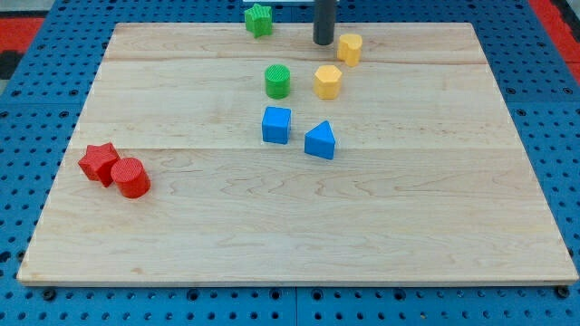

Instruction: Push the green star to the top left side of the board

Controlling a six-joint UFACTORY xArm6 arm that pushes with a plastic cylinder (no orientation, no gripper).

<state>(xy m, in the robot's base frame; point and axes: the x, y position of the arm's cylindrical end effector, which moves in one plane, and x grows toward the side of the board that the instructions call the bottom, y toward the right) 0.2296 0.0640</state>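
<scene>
Pushing: green star (pixel 259 19) has to go to the top left of the board (pixel 181 235); judging from this, not there yet
Star: sits at the view's top edge, about the middle, well apart from the left corner
Tool: plain dark rod, no jaws to open or close, holding nothing; my tip (pixel 323 43) is down near the top edge
Tip vs star: tip is to the view's right of the star, apart, not touching
Tip vs others: just beside the yellow block (pixel 350 49) on its left; yellow hexagon (pixel 328 81) below it
Do it well: come at the star's right face and sweep straight left along the top edge
Watch: star is right at the rim, an upward nudge could tip it off
Path: left stretch looks free; green cylinder (pixel 277 81) lies below the line
Far off: blue cube (pixel 276 125), blue triangle (pixel 320 141), red star (pixel 98 163), red cylinder (pixel 131 177)
Counter: blue pegboard (pixel 36 109) under the board
</scene>
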